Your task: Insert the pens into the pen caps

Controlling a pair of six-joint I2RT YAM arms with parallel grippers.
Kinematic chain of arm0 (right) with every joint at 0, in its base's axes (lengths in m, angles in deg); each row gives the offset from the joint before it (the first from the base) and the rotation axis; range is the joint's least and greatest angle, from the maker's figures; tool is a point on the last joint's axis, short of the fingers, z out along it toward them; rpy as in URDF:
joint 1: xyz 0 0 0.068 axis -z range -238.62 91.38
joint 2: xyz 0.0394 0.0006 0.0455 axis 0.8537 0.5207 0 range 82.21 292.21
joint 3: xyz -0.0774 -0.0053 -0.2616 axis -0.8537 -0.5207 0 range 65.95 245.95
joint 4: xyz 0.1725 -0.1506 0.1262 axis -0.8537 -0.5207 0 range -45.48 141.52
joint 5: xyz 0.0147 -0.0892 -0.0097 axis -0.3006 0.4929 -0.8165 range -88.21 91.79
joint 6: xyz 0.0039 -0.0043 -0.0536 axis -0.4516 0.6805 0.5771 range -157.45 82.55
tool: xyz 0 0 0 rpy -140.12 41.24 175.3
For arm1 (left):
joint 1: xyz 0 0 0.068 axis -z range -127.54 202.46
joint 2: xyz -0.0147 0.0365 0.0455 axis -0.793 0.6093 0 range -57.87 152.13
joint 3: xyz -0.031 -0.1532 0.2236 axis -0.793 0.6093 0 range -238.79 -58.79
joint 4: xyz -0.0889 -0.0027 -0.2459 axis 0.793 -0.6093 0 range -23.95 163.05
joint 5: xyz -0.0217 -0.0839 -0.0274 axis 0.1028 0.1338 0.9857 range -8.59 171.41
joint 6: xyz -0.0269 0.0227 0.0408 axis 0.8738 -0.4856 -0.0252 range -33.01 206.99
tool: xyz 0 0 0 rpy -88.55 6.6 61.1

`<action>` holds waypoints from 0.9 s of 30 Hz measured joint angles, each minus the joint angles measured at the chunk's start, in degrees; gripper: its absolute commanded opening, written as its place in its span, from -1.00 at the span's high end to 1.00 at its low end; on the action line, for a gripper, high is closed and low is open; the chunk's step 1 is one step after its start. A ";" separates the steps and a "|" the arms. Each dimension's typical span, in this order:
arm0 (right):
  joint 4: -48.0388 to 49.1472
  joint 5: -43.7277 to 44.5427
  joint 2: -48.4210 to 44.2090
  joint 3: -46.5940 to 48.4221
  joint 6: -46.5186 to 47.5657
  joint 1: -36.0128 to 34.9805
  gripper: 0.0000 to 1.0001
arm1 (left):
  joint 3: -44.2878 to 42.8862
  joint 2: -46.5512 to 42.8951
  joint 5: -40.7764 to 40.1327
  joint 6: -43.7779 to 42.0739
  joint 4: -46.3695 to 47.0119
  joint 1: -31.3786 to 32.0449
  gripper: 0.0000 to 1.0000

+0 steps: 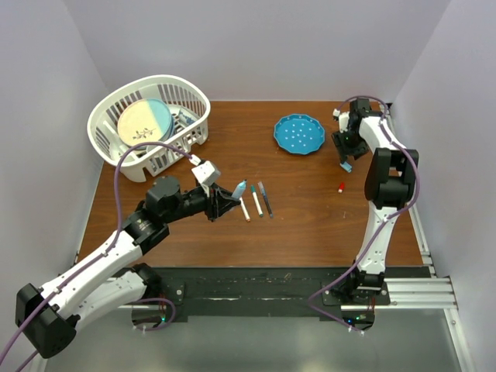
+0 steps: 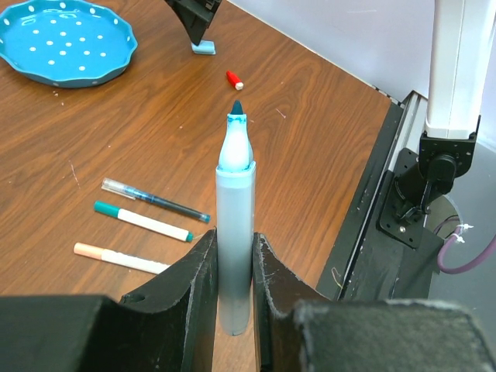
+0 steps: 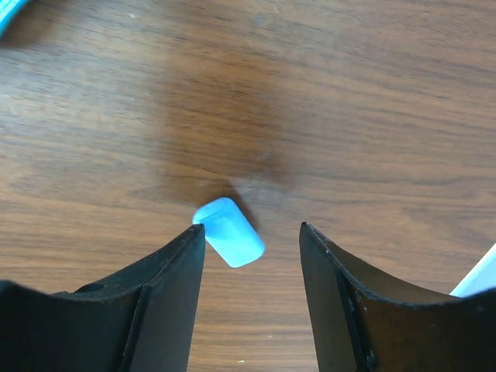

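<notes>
Two arms share this job, and each has its own part. The left gripper [image 2: 234, 237] is clamped on the fat light blue marker [image 2: 235, 201], low on its barrel, so the bare tip sticks out free and points toward 1 o'clock. Holding it low leaves the whole front end clear to go into a cap. The light blue cap [image 3: 229, 231] lies on its side on the table [image 1: 310, 225], out at 3 o'clock near the right edge. The right gripper [image 3: 250, 228] hangs just over it with its jaws apart, one on each side of the cap. I think the jaws stand wide like that so they can close on the cap and lift it. The cap is not gripped yet.

A little red cap [image 1: 341, 186] lies at 6 o'clock from the blue one. Three thin pens [image 1: 256, 201] lie side by side near the middle of the table, just past the marker tip. The blue dotted plate [image 1: 299, 133] sits at 1 o'clock and the white basket [image 1: 190, 138] at 10 o'clock, both well apart from the work. The tricky bit, I think, is lining the small cap up with the tip
</notes>
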 measured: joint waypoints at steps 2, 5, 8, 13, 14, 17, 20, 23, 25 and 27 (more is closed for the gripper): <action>0.00 -0.17 0.00 0.00 0.20 0.24 -0.11 | 0.00 -0.02 0.00 -0.02 0.00 0.00 1.00; -0.02 -0.87 0.02 0.00 0.37 0.31 -0.10 | 0.00 -0.02 0.00 -0.02 0.00 0.00 1.00; -0.02 -1.38 0.09 0.00 0.66 0.31 -0.10 | 0.00 -0.07 0.00 -0.04 0.00 0.00 1.00; -0.07 -2.84 0.09 -0.04 1.01 0.31 -0.07 | 0.00 -0.07 0.00 -0.09 0.00 0.00 1.00; -0.09 -2.93 0.13 -0.04 1.05 0.31 -0.07 | 0.00 -0.07 0.00 -0.24 0.00 0.00 1.00; -0.07 -3.19 0.52 -0.04 1.07 0.31 -0.04 | 0.00 -0.07 0.00 -0.55 0.00 0.00 1.00; -0.24 -3.21 1.90 -0.02 1.05 0.31 0.02 | 0.00 -0.07 0.00 -0.83 0.00 0.00 1.00; -1.29 -3.10 3.19 0.70 1.11 0.31 0.17 | 0.00 -0.07 0.00 -0.85 0.00 -0.02 1.00; -1.88 -3.41 3.72 1.38 0.94 0.31 0.26 | 0.00 -0.09 0.00 -0.83 0.00 -0.02 1.00; -2.12 -3.67 3.72 1.38 0.79 0.22 0.38 | 0.00 -0.13 0.00 -0.85 0.00 -0.02 1.00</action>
